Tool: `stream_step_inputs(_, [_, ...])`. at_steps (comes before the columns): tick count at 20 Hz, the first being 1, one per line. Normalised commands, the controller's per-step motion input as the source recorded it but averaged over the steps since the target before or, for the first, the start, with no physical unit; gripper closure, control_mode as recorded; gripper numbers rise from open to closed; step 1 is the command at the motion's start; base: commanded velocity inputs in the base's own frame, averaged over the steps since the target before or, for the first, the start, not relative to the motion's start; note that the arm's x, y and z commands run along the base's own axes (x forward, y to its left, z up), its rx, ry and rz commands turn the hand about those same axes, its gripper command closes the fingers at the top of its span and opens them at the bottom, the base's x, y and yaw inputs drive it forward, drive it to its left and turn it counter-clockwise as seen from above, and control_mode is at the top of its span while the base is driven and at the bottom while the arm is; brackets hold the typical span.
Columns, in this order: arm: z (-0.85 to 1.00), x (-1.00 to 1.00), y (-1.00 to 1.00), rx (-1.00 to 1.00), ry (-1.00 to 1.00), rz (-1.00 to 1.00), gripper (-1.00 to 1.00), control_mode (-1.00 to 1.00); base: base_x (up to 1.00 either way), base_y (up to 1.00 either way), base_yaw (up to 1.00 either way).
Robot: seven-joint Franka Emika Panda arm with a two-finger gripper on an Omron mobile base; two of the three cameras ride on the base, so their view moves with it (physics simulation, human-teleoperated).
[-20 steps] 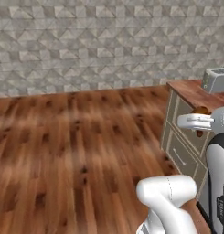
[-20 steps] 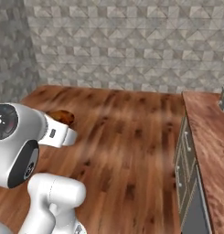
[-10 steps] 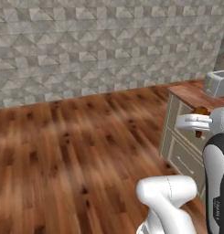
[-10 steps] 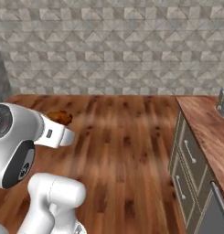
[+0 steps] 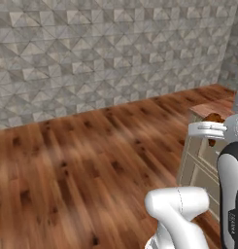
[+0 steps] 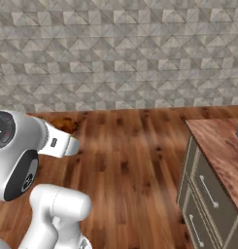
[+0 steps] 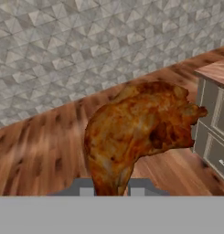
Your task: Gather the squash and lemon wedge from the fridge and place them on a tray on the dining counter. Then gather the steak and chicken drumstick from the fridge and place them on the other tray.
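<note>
My gripper point(image 7: 111, 185) is shut on the chicken drumstick point(image 7: 141, 128), a browned, roasted piece that stands up from between the fingertips in the hand view. In the left base view the white hand point(image 5: 208, 130) juts left from the arm at the right edge, and the drumstick point(image 5: 215, 118) shows as a brown lump around it. From the right base view, the drumstick point(image 6: 64, 124) peeks out just above the hand point(image 6: 59, 143) at the left.
A beige cabinet with drawers point(image 6: 203, 194) and a reddish wood-grain top point(image 6: 222, 146) stands at the right; it also appears as the cabinet point(image 5: 200, 155) behind the hand. Wood plank floor point(image 5: 81, 160) runs to a grey stone-tiled wall point(image 6: 120, 53).
The whole scene has slid sideways in both base views, so the base has turned. The grey appliance on the cabinet top has mostly left the left base view. The drumstick stays in the shut gripper.
</note>
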Motion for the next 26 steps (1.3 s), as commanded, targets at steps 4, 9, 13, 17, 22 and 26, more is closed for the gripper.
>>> stream_step_inputs(4, [0.00, 0.00, 0.00, 0.00, 0.00, 0.00, 1.00, 1.00, 1.00, 0.58, -0.22])
stream_step_inputs(9, [0.00, 0.00, 0.00, 0.00, 0.00, 0.00, 1.00, 1.00, 1.00, 0.57, -0.22])
stream_step_inputs(13, [0.00, 0.00, 0.00, 0.00, 0.00, 0.00, 1.00, 1.00, 1.00, 0.51, -0.23])
stream_step_inputs(17, [0.00, 0.00, 0.00, 0.00, 0.00, 0.00, 1.00, 1.00, 1.00, 0.41, -0.26])
stream_step_inputs(22, [0.00, 0.00, 0.00, 0.00, 0.00, 0.00, 1.00, 1.00, 0.99, 0.24, -0.29])
stream_step_inputs(26, [0.00, 0.00, 0.00, 0.00, 0.00, 0.00, 1.00, 1.00, 0.85, 0.06, -0.35])
